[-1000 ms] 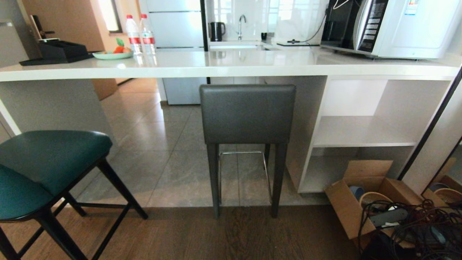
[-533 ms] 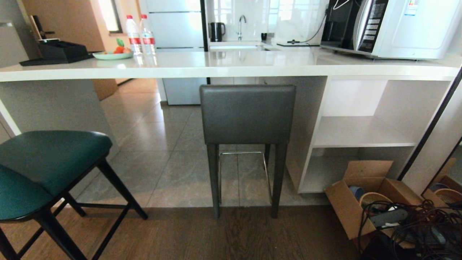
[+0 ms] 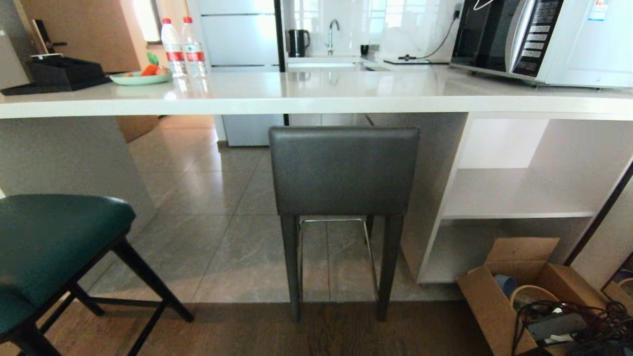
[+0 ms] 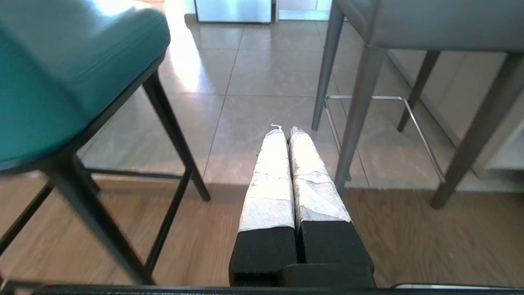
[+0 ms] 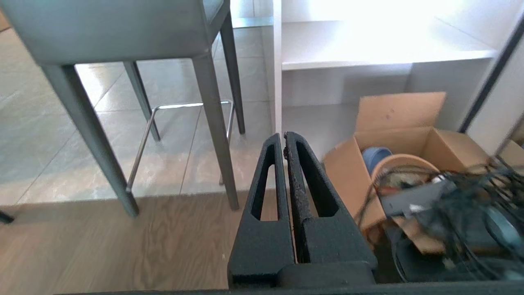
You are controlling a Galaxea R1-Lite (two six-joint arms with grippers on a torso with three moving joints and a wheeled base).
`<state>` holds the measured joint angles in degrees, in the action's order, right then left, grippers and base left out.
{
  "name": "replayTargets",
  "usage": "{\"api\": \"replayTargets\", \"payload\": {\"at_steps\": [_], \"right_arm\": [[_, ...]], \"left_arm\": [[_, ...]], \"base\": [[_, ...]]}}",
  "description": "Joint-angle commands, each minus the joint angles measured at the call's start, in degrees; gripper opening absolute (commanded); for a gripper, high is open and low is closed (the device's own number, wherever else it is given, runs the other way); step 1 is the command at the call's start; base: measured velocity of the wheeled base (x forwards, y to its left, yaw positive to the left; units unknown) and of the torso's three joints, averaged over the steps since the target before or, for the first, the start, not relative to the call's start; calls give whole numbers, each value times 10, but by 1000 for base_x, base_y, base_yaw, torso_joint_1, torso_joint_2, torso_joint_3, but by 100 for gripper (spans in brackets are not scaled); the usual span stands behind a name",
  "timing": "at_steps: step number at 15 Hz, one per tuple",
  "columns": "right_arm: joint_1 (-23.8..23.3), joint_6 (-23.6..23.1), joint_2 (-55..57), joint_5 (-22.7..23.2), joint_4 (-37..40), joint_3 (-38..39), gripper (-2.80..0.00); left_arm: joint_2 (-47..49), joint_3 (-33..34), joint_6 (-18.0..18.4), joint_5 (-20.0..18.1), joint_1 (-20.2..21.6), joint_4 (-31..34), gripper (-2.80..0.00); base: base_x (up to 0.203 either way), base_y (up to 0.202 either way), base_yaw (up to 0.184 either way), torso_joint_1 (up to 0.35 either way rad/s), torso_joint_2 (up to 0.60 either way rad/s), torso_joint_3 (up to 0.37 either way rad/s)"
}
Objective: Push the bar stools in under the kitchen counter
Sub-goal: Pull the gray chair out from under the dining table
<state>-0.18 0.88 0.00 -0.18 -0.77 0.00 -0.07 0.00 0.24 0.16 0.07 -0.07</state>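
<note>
The dark grey bar stool (image 3: 343, 170) stands straight ahead, its rectangular back just below the front edge of the white kitchen counter (image 3: 316, 101). The teal bar stool (image 3: 49, 242) stands at the near left, out from the counter on the wood floor. Neither arm shows in the head view. My left gripper (image 4: 285, 130) is shut and empty, low above the floor between the teal stool (image 4: 61, 78) and the grey stool's legs (image 4: 360, 119). My right gripper (image 5: 283, 135) is shut and empty, to the right of the grey stool (image 5: 123, 37).
Open white shelves (image 3: 514, 195) fill the counter's right end. A cardboard box (image 3: 504, 296) with bowls and tangled black cables (image 3: 583, 321) lies on the floor at the near right. On the counter stand a microwave (image 3: 544, 39), two water bottles (image 3: 180, 47), a plate and a black tray.
The whole head view has shifted: the counter and grey stool look larger and lower, and the teal stool has slid towards the left edge, so the camera has moved closer.
</note>
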Motion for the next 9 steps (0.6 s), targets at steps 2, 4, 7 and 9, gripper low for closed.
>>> {"api": "replayTargets", "payload": {"at_steps": [2, 4, 7, 9], "right_arm": [[0, 0, 1, 0, 0, 3, -280], [0, 0, 1, 0, 0, 3, -280], [0, 0, 1, 0, 0, 3, -280], [0, 0, 1, 0, 0, 3, -280]], "left_arm": [[1, 2, 0, 0, 0, 0, -280], [0, 2, 0, 0, -1, 0, -280], [1, 2, 0, 0, 0, 0, -280], [1, 2, 0, 0, 0, 0, -280]], "base": [[193, 0, 1, 2, 1, 2], [196, 0, 2, 2, 1, 6], [196, 0, 2, 6, 3, 1], [193, 0, -1, 5, 3, 5]]}}
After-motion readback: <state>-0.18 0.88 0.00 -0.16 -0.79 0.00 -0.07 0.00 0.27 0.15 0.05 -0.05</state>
